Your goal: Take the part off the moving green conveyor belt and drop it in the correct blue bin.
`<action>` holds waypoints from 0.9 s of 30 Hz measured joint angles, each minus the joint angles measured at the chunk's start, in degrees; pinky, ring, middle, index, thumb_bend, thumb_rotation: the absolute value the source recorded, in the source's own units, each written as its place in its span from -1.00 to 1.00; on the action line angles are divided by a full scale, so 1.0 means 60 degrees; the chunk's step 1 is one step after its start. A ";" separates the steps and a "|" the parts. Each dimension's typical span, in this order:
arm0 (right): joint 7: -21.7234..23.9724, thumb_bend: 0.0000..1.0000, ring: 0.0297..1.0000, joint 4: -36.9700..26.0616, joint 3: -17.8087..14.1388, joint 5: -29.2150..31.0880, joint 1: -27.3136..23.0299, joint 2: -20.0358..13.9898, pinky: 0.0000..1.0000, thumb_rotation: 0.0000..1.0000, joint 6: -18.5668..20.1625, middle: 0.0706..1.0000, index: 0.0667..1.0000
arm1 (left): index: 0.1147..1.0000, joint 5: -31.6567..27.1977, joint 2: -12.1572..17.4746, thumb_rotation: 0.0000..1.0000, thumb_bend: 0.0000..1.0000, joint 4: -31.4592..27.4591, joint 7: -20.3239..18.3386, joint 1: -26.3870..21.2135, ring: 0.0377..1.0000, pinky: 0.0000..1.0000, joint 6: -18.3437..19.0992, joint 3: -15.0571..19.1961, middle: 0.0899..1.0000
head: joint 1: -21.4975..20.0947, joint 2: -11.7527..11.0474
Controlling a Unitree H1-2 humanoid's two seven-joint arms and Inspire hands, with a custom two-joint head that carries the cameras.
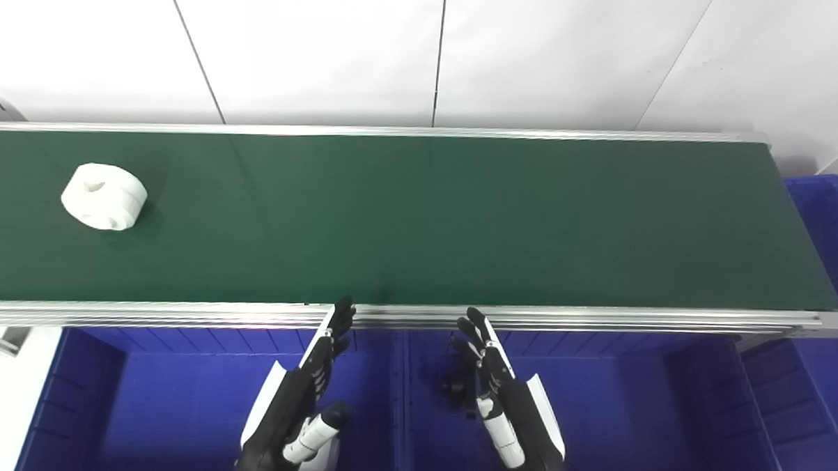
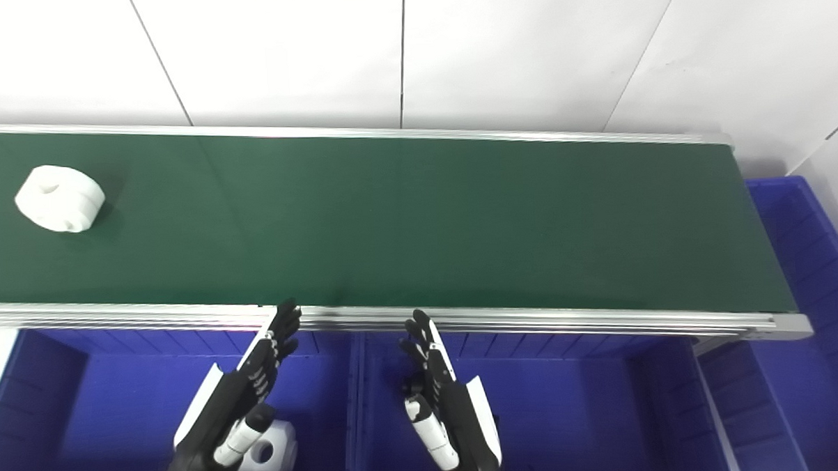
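Observation:
A white round part [image 1: 104, 196] with a hole and notches lies on the green conveyor belt [image 1: 418, 221] at its far left; it also shows in the right eye view [image 2: 59, 198]. My left hand [image 1: 306, 386] is open and empty, fingers stretched toward the belt's near rail, above the left blue bin [image 1: 118, 413]. My right hand [image 1: 497, 386] is open and empty beside it, above the middle blue bin [image 1: 620, 403]. Both hands are far from the part.
A white part [image 2: 268, 455] lies in the left bin under my left hand. A small black part [image 1: 458, 387] sits in the middle bin by my right hand. Another blue bin [image 1: 834, 249] stands past the belt's right end. A white wall is behind.

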 measured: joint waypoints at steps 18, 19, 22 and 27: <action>0.0303 0.63 0.92 0.0877 -0.0329 0.0787 -0.0546 -0.0538 1.00 1.00 -0.0425 1.00 1.00 | 1.00 0.1018 -0.0712 0.47 0.78 0.1697 0.0598 -0.0440 0.85 0.69 -0.0951 -0.0328 0.93 | 0.2578 -0.1097; 0.0305 0.62 0.91 0.1080 -0.0334 0.0787 -0.0634 -0.0531 1.00 1.00 -0.0466 1.00 1.00 | 1.00 0.1007 -0.0738 0.44 0.79 0.1925 0.0616 -0.0521 0.84 0.69 -0.1164 -0.0325 0.92 | 0.2578 -0.1113; 0.0313 0.59 0.91 0.1412 -0.0362 0.0788 -0.0828 -0.0516 1.00 1.00 -0.0544 1.00 1.00 | 1.00 0.0999 -0.0766 0.40 0.84 0.2191 0.0616 -0.0655 0.81 0.62 -0.1670 -0.0336 0.90 | 0.2593 -0.1317; 0.0313 0.59 0.89 0.1794 -0.0417 0.0784 -0.0994 -0.0491 0.97 1.00 -0.0906 0.99 1.00 | 0.98 0.1004 -0.0561 0.37 0.98 0.1273 0.0552 -0.0675 0.71 0.45 -0.2163 -0.0376 0.85 | 0.2593 -0.1494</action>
